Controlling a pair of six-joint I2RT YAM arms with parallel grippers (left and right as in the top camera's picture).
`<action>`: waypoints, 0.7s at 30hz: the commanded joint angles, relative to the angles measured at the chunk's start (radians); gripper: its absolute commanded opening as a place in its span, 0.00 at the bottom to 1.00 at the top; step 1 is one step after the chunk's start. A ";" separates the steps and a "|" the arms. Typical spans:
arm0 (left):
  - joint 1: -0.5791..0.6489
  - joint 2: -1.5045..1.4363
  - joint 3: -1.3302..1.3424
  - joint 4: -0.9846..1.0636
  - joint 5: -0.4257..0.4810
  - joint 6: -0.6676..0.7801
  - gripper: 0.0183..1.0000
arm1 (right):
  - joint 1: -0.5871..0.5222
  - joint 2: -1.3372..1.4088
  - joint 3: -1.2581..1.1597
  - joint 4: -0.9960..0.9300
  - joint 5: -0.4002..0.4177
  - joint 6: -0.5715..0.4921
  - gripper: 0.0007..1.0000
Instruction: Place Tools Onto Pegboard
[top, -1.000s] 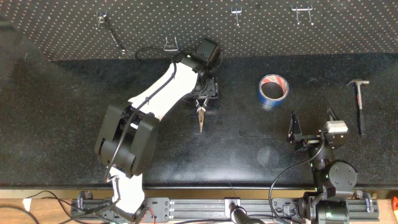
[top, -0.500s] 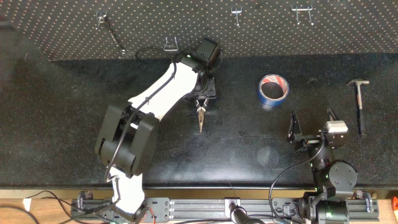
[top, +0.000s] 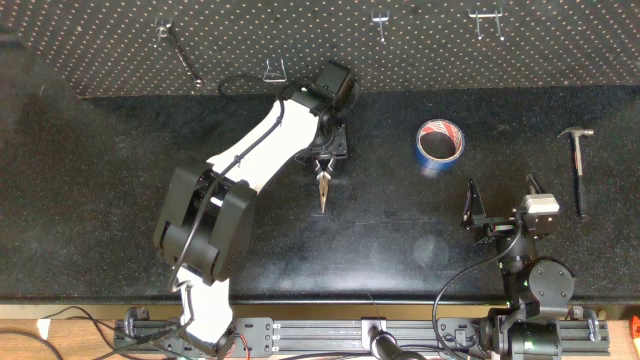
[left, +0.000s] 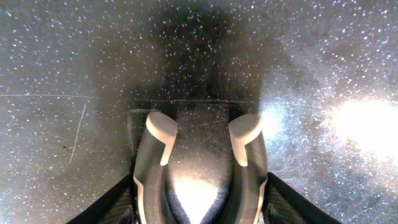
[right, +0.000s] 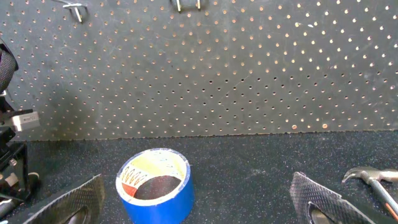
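The pliers (top: 323, 186) lie on the black table (top: 120, 180), tips pointing toward the arm bases. My left gripper (top: 326, 150) stands over their handle end, just below the pegboard (top: 300, 40). In the left wrist view the pale handles (left: 160, 134) sit between my dark fingers (left: 106, 205), which press against their outer sides. A blue tape roll (top: 439, 145) (right: 155, 185) stands right of centre. The hammer (top: 577, 165) (right: 373, 180) lies at the far right. My right gripper (top: 500, 200) (right: 199, 208) is open near the front edge, facing the tape. A wrench (top: 180, 52) hangs on the board.
Bare metal hooks stick out of the pegboard: one (top: 275, 72) beside the left wrist, one (top: 379, 20) at top centre, a pair (top: 486, 20) at top right. The left arm's white link (top: 250, 150) crosses the table's left-middle.
The left gripper has stayed in place over the pliers' handles. The pliers, tape, hammer and right arm have stayed in place.
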 joint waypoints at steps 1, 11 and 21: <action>-0.006 0.055 0.003 0.006 0.023 -0.014 0.50 | 0.007 -0.009 -0.004 -0.004 0.002 0.011 0.98; -0.004 0.002 0.003 0.003 0.019 0.104 0.01 | 0.007 -0.009 -0.004 -0.004 0.002 0.011 0.98; 0.080 -0.745 -0.307 0.215 -0.238 0.105 0.01 | 0.007 -0.009 -0.004 -0.004 0.002 0.011 0.98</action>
